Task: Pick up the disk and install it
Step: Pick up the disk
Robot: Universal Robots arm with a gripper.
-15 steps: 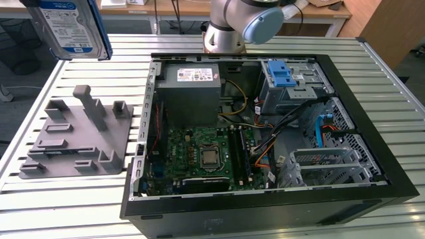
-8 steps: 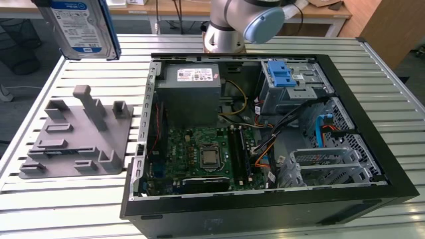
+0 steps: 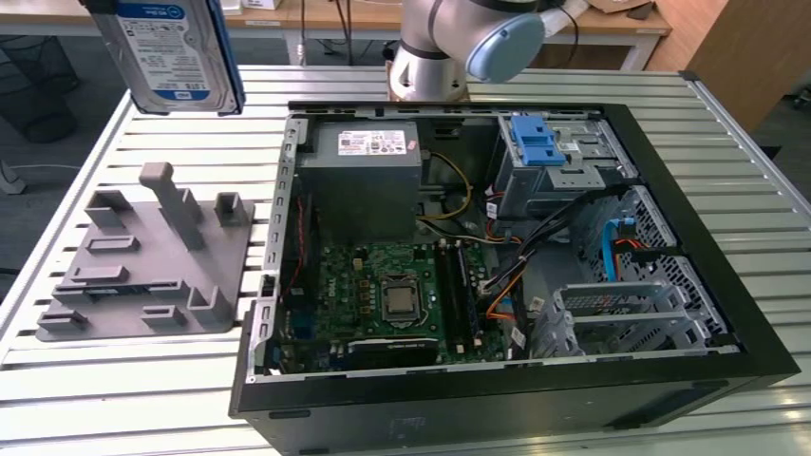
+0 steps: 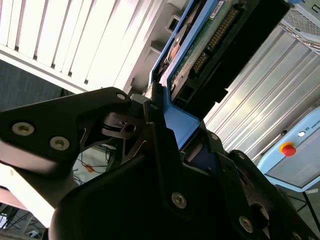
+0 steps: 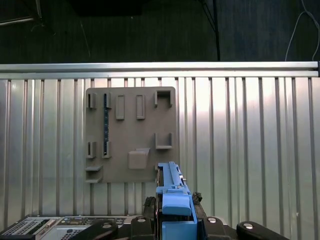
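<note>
The disk (image 3: pixel 171 52), a silver drive with a white-and-blue label and blue side rails, hangs upright in the air over the table's far corner on the exterior view's left. It is well above the grey holder block (image 3: pixel 140 256). In the second wrist view my gripper (image 4: pixel 170 120) is shut on the disk (image 4: pixel 210 40), whose circuit board and blue rail stick out past the black fingers. The first wrist view shows the blue rail of the disk (image 5: pixel 172 192) edge-on above the gripper (image 5: pixel 172 220), with the grey holder block (image 5: pixel 131 132) lying beyond it.
An open computer case (image 3: pixel 709 190) lies on the slatted metal table (image 3: pixel 152 399) at the exterior view's right, with a motherboard (image 3: pixel 393 285), a grey power supply (image 3: pixel 367 180) and a drive cage with a blue latch (image 3: pixel 538 142). The arm's base (image 3: pixel 443 47) stands behind the case.
</note>
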